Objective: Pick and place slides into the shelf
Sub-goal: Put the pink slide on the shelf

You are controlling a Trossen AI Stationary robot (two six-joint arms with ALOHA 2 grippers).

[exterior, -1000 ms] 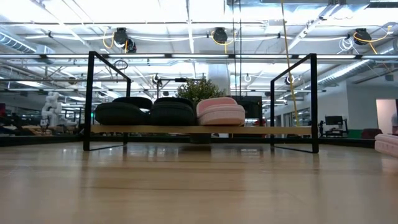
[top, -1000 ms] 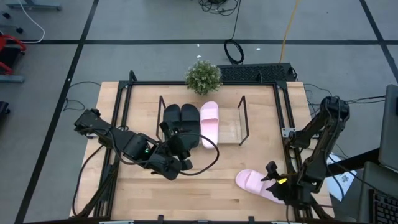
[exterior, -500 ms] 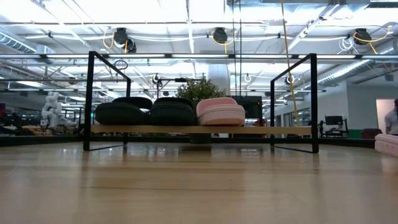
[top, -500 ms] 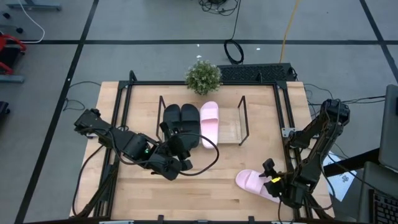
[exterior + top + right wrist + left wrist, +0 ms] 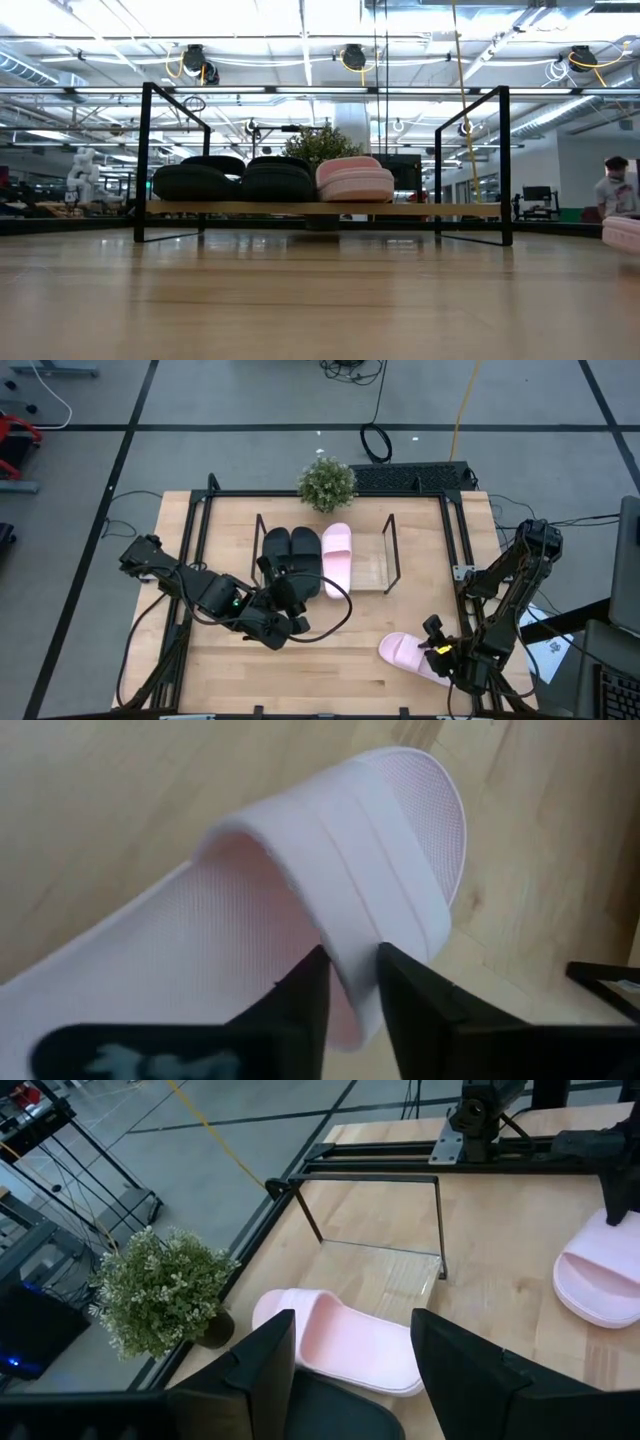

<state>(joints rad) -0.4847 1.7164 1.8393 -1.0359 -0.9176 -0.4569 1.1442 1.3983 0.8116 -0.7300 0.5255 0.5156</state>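
Two black slides (image 5: 288, 550) and one pale pink slide (image 5: 337, 557) lie side by side on the shelf (image 5: 385, 555), soles on its wood base. The same row shows on the shelf (image 5: 320, 208) in the low view. A second pink slide (image 5: 405, 653) lies sole-down on the table at the near right. My right gripper (image 5: 437, 650) is on it, shut on its strap. My left gripper (image 5: 285, 585) hangs open at the shelf's near side, above the black slides, with nothing between its fingers (image 5: 262, 1370). My right gripper pinches the pink slide's wide strap (image 5: 352, 955) between its two fingers. One finger (image 5: 300, 995) stands on the footbed side under the strap's arch and the other (image 5: 410, 995) on the strap's outer face. The fingers slant down from above. The slide's sole rests on the table.
A small potted plant (image 5: 327, 482) stands just beyond the shelf's far side. A larger black frame (image 5: 455, 530) edges the table. The shelf's right part (image 5: 385, 1275) is bare. A person (image 5: 612, 190) shows in the room far behind, at the right.
My right arm has shifted a little toward the table's far side and settled over the pink slide on the table. The slide has stayed where it was. A person has come into the low view at the right.
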